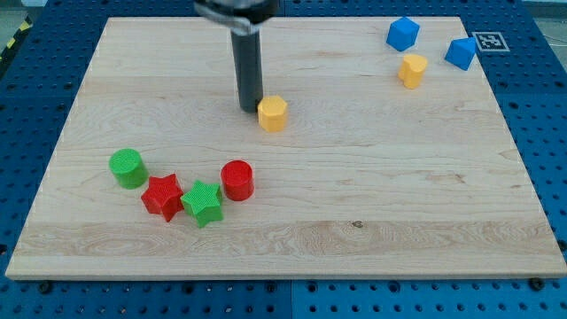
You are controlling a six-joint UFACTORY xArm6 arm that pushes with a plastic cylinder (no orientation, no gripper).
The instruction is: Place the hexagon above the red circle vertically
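A yellow hexagon [273, 113] lies on the wooden board [354, 230] a little left of centre, in the upper half. My tip [250, 109] stands just to the hexagon's left, touching or nearly touching it. The red circle [237, 180] lies below and a little left of the hexagon, in the lower left part of the board.
A green star [203, 203], a red star [163, 196] and a green circle [128, 168] lie in an arc left of the red circle. At the view's top right are a blue cube [402, 34], a yellow block [412, 70] and a blue triangle-like block [461, 53].
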